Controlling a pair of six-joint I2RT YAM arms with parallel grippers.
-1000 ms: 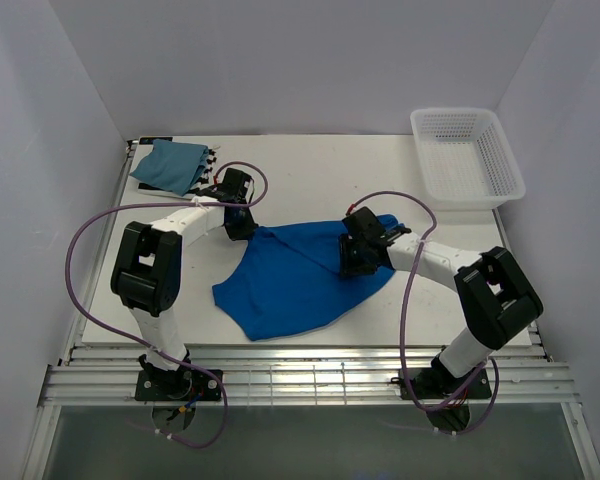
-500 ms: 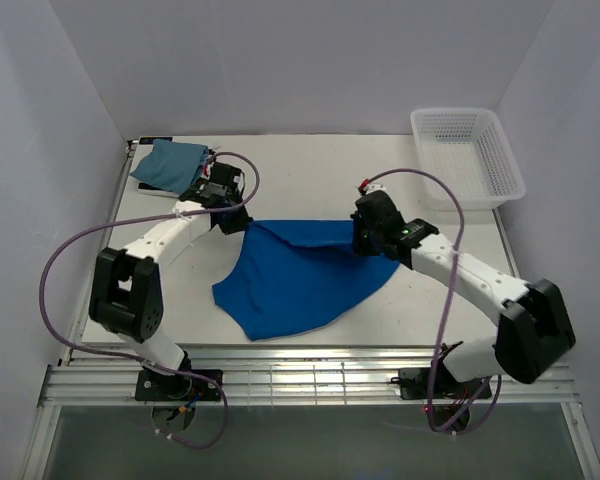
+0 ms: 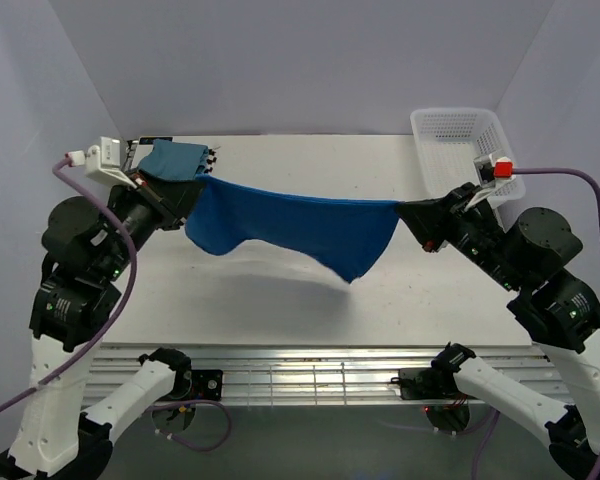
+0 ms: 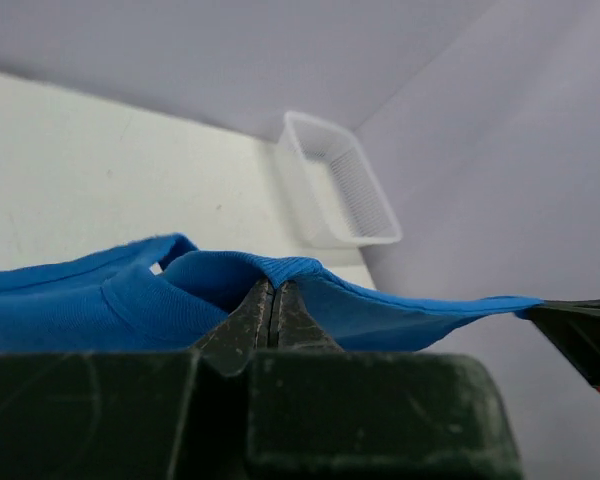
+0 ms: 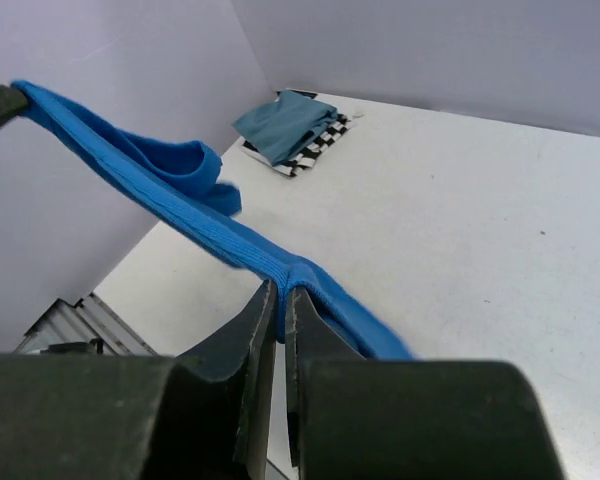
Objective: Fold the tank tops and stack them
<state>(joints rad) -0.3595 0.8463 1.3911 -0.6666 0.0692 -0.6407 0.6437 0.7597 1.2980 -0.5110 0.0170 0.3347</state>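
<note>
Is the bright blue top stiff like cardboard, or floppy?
Probably floppy: the bright blue top sags between the left hand and right hand. Likely light too: two small pinches hold it up.

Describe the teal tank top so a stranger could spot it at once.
Look at the white table, then its far left corner, opposite the white basket. The muted teal tank top lies folded there on a black-and-white striped top. It is duller and greener than the royal blue top stretched in mid-air.
</note>
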